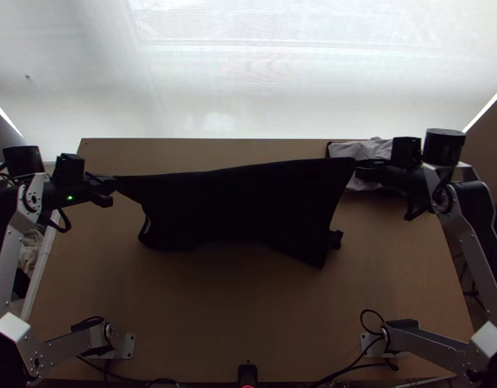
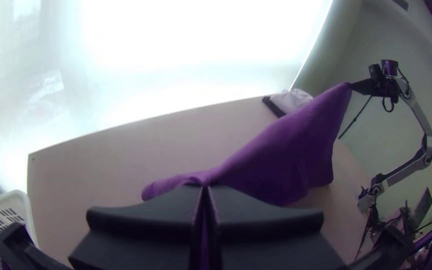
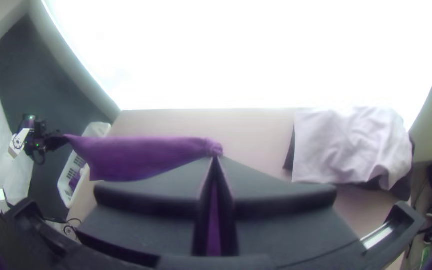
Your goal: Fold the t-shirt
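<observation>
A dark t-shirt (image 1: pixel 242 204) hangs stretched between the two grippers over the far half of the table, its upper edge nearly straight and its lower part drooping. My left gripper (image 1: pixel 111 183) holds one upper corner at the left; my right gripper (image 1: pixel 360 168) holds the opposite corner. In the left wrist view the shirt (image 2: pixel 286 150) looks purple and runs from the shut fingertips of the left gripper (image 2: pixel 205 186) to the other arm. The right wrist view has the shirt (image 3: pixel 136 155) pinched at its end by the right gripper (image 3: pixel 216 156).
Light and dark folded cloths (image 3: pixel 348 145) lie at the table's far right corner, close by the right gripper. A white basket (image 2: pixel 6 220) with cloth in it stands off the table's left side. Bare wood (image 1: pixel 242 310) lies between the shirt and the arms' bases.
</observation>
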`<control>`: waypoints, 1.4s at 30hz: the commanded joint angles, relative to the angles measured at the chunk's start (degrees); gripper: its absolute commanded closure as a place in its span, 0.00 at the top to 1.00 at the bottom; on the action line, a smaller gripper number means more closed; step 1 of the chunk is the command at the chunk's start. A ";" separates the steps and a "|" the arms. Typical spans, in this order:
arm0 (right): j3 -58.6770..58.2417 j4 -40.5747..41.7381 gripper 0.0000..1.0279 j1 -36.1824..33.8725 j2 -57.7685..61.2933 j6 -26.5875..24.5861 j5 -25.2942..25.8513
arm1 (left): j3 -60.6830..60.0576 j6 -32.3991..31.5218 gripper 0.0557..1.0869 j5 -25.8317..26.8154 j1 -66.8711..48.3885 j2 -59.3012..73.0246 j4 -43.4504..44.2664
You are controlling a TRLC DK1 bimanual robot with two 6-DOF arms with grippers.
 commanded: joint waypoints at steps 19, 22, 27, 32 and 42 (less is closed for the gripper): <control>16.51 -6.99 0.03 -1.21 -37.66 -5.85 3.94 | 14.88 -20.07 0.04 5.22 6.11 -39.81 -9.79; 18.53 -12.87 0.03 -0.86 -38.54 -4.53 2.71 | 14.44 -20.07 0.04 5.84 3.21 -41.30 -15.24; 21.26 -20.52 0.03 -0.77 -38.80 -4.53 -0.80 | 16.37 -20.16 0.04 5.84 -3.73 -39.81 -20.61; 21.26 -22.54 0.03 -0.60 -36.16 -3.12 -1.68 | 14.62 -20.16 0.04 6.10 -10.59 -38.14 -23.77; 20.38 -18.32 0.03 0.02 -29.22 -2.33 -1.59 | 21.47 -14.36 0.04 6.54 -19.11 -27.77 -28.08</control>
